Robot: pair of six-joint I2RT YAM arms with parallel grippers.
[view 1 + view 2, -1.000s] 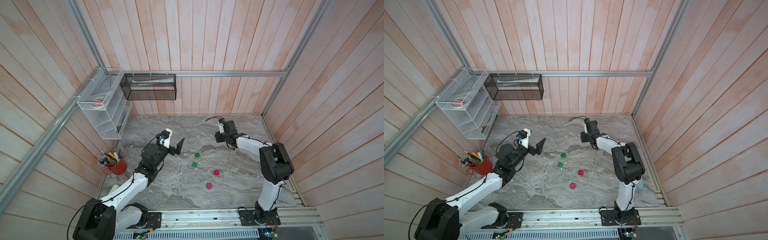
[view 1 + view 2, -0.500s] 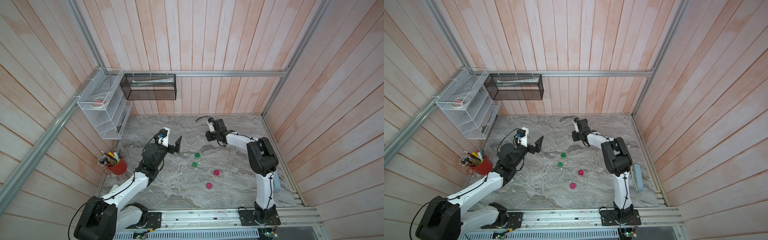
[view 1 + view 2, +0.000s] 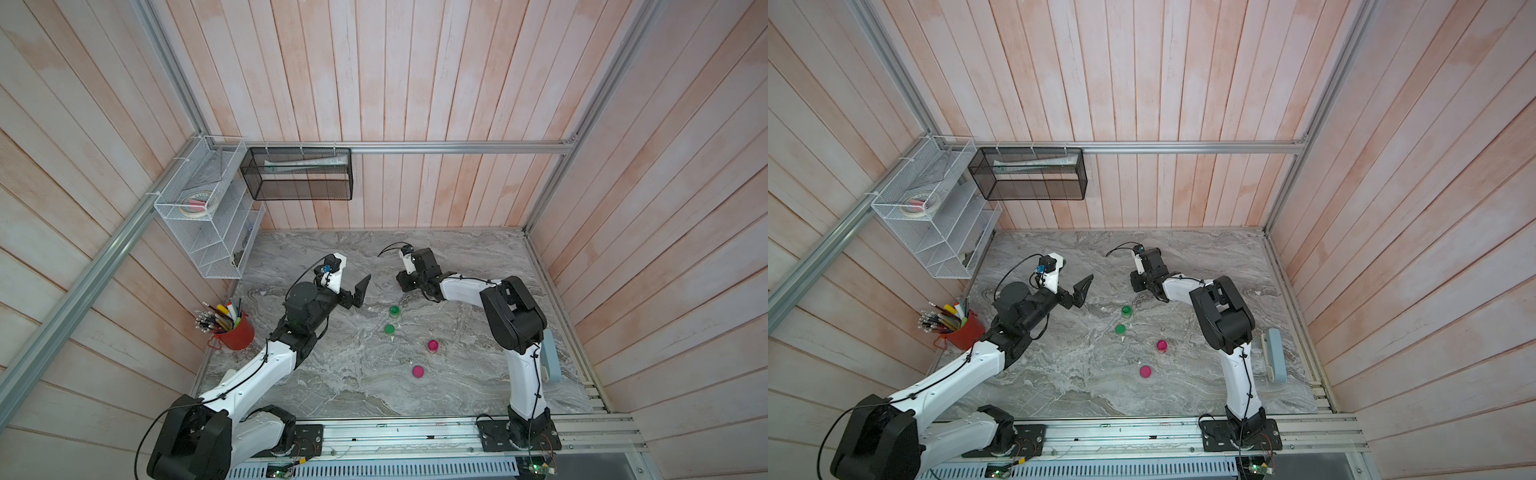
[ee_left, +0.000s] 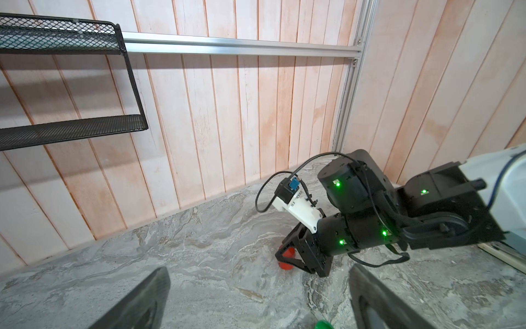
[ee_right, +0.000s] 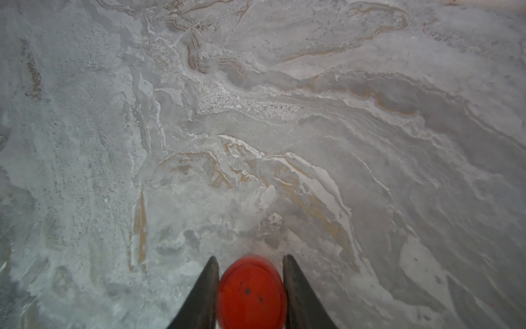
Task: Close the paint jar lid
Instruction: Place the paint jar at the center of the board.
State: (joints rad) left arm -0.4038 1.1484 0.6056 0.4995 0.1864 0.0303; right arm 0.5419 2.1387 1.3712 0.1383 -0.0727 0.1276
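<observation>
The red lid is sitting pinched between the fingers of the right claw. The claw is clamping its rim from both sides, probably so the round cap is not slipping or tilting. Under that claw it is hanging at or just above the table. I cannot tell whether it is touching, or whether a jar is standing beneath it. The left claw is gaping wide and empty, facing the right claw, likely readying to steady a jar. The green pots are lying between the two claws, slightly back toward the arm bases. The pink pots are lying farther back, untouched.
</observation>
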